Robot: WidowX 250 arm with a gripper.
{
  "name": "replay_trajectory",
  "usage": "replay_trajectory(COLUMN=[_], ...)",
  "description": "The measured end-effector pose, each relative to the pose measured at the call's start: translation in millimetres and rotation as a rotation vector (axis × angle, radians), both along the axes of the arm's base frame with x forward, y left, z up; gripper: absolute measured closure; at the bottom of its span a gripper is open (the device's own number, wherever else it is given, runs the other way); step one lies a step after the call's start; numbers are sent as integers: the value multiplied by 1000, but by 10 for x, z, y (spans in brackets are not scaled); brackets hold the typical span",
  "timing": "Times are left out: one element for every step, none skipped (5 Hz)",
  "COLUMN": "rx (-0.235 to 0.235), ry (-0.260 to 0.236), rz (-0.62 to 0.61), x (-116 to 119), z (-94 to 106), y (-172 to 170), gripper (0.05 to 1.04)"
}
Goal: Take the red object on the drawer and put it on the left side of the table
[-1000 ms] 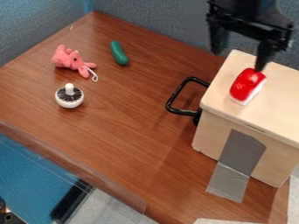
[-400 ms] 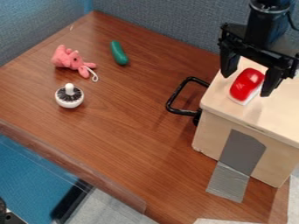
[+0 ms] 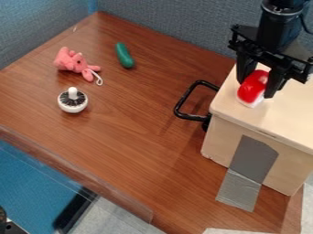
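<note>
Nearest you, the surface [image 3: 140, 141] runs past the drawer box [image 3: 278, 116] at the right of the frame. The red object [image 3: 249, 90] lies on that box's top, long axis slanting from lower left to upper right. Directly over it, your tool [image 3: 256, 87] has its fingers partway closed, one against each long side, and seems to grip it. Lift straight up before carrying left, short of the green toy [image 3: 125, 55].

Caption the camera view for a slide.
WidowX jaws close around the red object atop the wooden drawer box, plush toy and green object across the table.
</note>
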State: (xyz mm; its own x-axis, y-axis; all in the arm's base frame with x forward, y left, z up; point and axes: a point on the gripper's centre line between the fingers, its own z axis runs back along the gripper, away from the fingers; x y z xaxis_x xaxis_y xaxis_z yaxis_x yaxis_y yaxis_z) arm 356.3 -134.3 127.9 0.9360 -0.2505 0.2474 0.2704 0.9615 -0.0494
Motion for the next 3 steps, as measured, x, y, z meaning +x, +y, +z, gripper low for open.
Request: replay_trajectory(rx=[14,18,21], ry=[-2,-11,-12], rz=[-16,-17,22], x=[-71,-352,-719], z=[22,94,128], y=[48,247,567], gripper=[520,520,520])
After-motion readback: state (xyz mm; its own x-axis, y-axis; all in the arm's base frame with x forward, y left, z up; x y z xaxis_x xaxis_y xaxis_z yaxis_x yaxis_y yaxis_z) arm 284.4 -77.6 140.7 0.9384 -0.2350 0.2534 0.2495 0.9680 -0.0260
